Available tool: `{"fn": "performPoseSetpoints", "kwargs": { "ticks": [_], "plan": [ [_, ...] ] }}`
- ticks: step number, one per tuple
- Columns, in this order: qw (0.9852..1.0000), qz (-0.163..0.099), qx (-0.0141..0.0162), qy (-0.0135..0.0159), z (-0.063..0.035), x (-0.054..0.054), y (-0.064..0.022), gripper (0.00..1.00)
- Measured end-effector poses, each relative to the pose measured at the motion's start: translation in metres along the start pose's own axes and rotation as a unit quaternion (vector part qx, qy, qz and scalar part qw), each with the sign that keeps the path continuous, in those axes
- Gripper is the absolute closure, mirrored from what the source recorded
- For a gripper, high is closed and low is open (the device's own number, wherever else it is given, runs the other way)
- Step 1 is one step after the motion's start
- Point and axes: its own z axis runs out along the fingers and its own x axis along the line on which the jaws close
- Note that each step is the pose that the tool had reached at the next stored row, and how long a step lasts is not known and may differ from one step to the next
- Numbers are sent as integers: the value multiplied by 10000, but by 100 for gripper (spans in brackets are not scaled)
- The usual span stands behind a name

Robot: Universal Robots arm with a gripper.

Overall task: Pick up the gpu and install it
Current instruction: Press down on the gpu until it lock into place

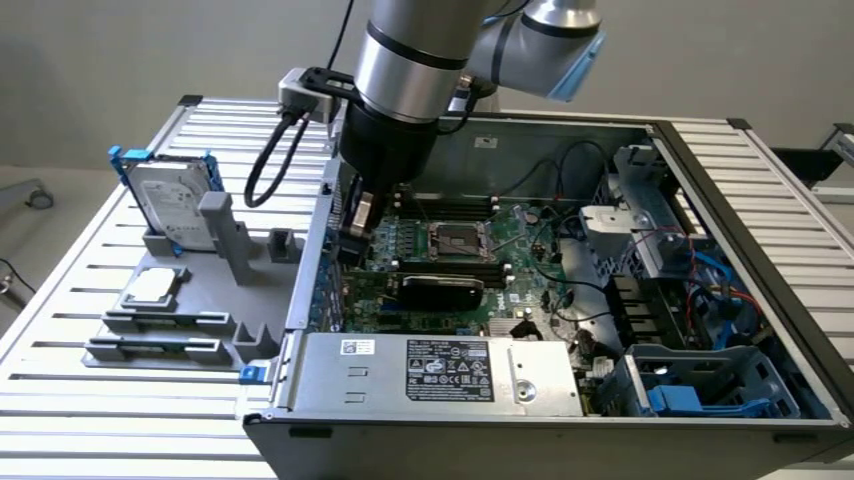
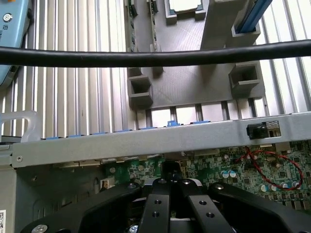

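Exterior view: gripper hung inside the computer case at its wall, fingers together, empty. The gpu sat on the motherboard, just beside the fingertips.

Wrist view: closed fingers above the green motherboard.

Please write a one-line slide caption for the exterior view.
Robot arm's shut gripper reaches inside the open computer case, beside the motherboard.

Silver-and-black robot arm

A brushed silver arm with black bands and a light-blue joint cap is seen; black cables are looped beside it; black screwed fingers are fitted.
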Motion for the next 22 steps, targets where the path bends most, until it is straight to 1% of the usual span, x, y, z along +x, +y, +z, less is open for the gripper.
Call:
{"fn": "performPoseSetpoints", "kwargs": {
  "ticks": [4,8,11,19,22],
  "plan": [
    [10000,37,-15,-7,3,-2,-1,89],
    [10000,58,-28,-1,5,-3,-1,89],
    [10000,85,-39,-2,6,-3,-2,89],
    [9998,185,-71,-27,4,-8,-13,89],
    [9997,242,-82,-41,2,-12,-17,89]
  ]
}}
